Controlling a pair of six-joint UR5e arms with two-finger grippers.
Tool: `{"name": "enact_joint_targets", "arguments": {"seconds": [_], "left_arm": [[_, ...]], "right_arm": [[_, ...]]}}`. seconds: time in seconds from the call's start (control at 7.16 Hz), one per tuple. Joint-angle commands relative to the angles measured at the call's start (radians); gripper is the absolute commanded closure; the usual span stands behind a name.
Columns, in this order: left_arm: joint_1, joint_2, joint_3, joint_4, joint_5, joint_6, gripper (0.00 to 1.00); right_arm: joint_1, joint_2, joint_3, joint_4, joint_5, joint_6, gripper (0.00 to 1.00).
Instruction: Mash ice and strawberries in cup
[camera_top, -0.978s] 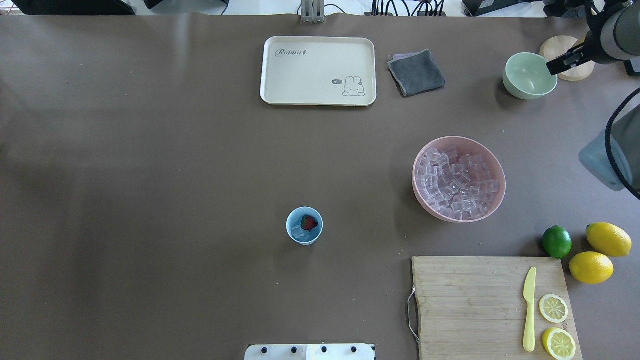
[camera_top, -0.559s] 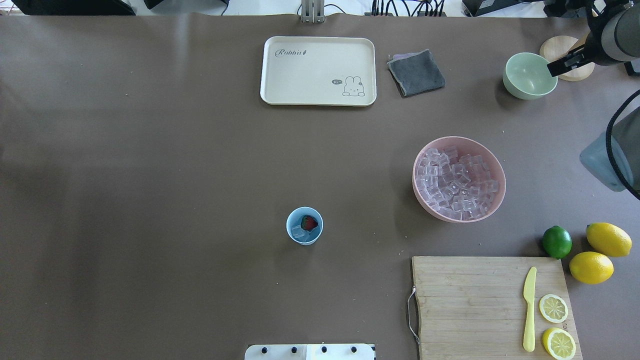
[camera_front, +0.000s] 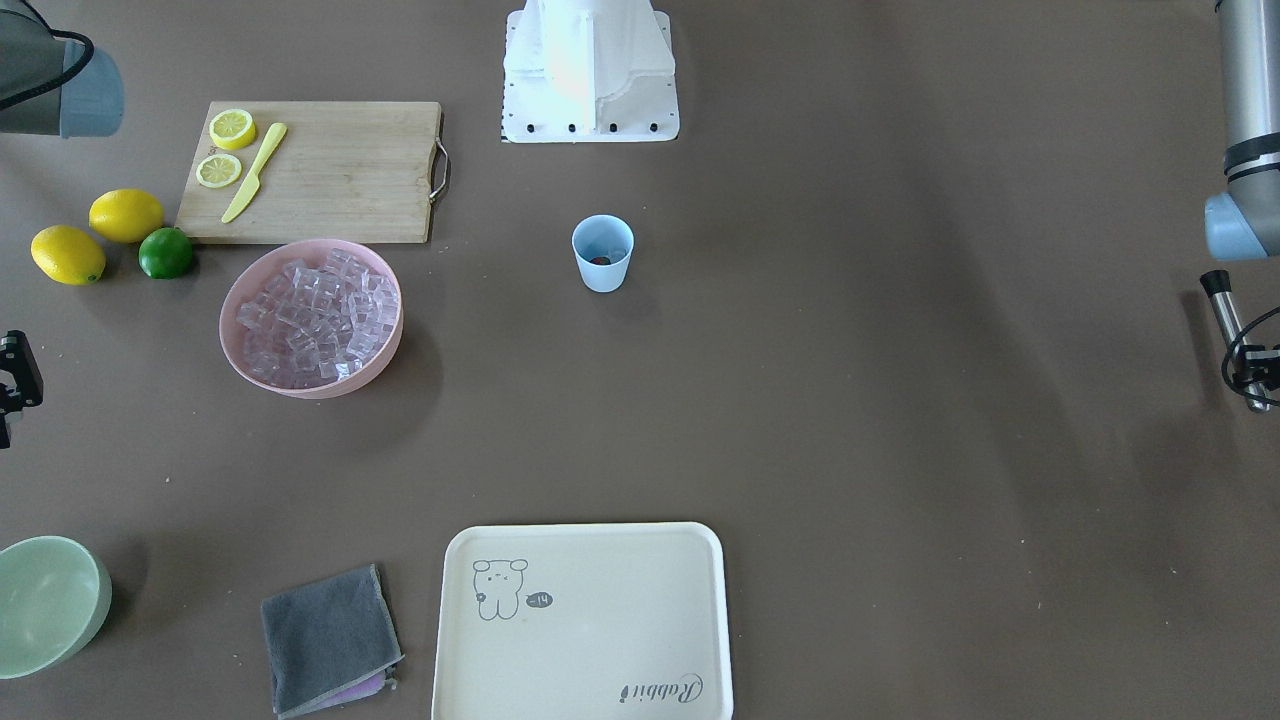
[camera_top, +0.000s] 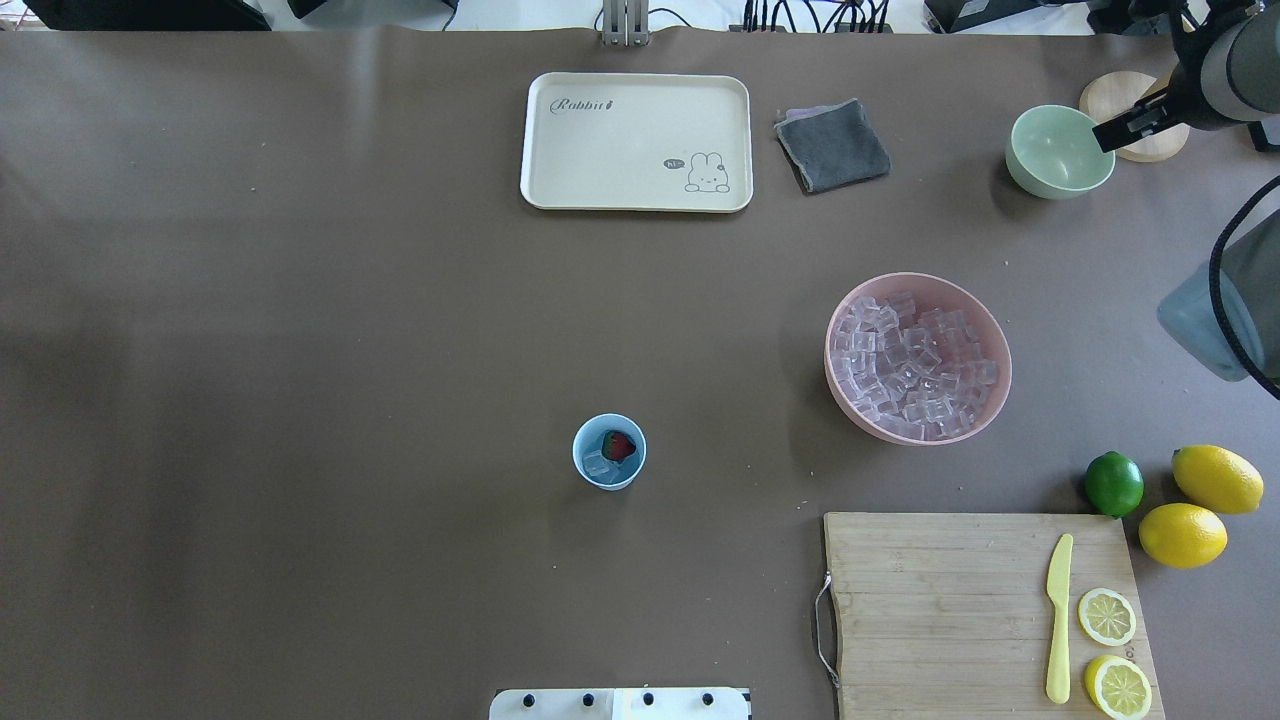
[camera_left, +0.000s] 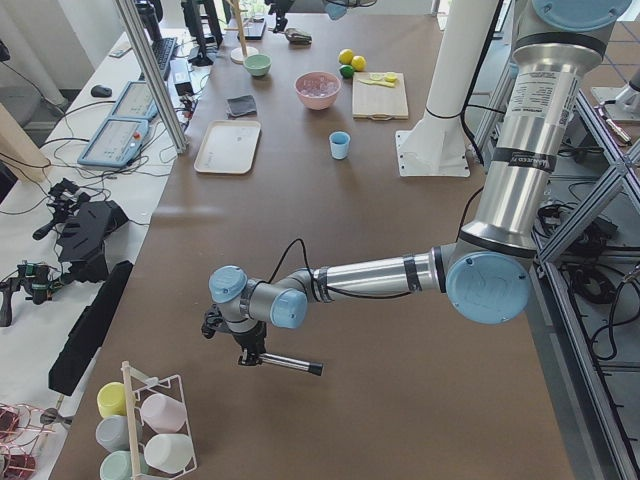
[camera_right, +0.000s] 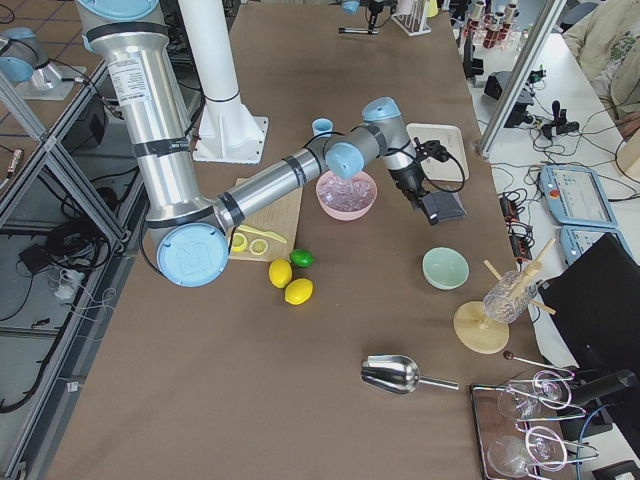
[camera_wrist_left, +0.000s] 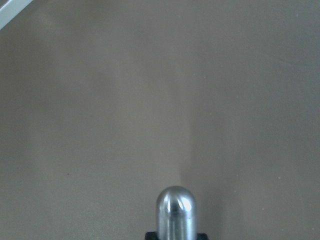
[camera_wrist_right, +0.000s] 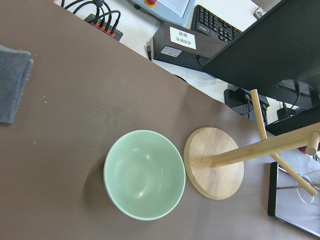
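L hand (camera_left: 247, 350) w/ rod (camera_left: 290, 365), cup (camera_left: 340, 145) far

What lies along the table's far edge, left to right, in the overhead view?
cream tray → grey cloth → pale green bowl → round wooden base

Robotics lab, clearly: big industrial arm (camera_left: 515, 150) beside a white pedestal (camera_left: 440, 100), teach pendants (camera_left: 112, 142) on the side bench (camera_left: 40, 200), aluminium framing (camera_left: 150, 70), keyboard (camera_wrist_right: 220, 25) and cables (camera_wrist_right: 100, 20) past the table (camera_top: 300, 350).
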Motion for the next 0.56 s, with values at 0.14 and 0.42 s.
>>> {"name": "enact_joint_targets", "arguments": {"seconds": [0.14,0.42], "left_arm": [[-0.004,-0.008,0.006,0.005,-0.002,-0.011,0.02],[-0.030,-0.011,-0.013,0.000,-0.011,-0.047,0.02]], "right_arm": [[0.000,-0.004,0.003,0.000,0.003,-0.004,0.00],[0.012,0.004,0.005,-0.008,0.021,-0.007,0.00]]}}
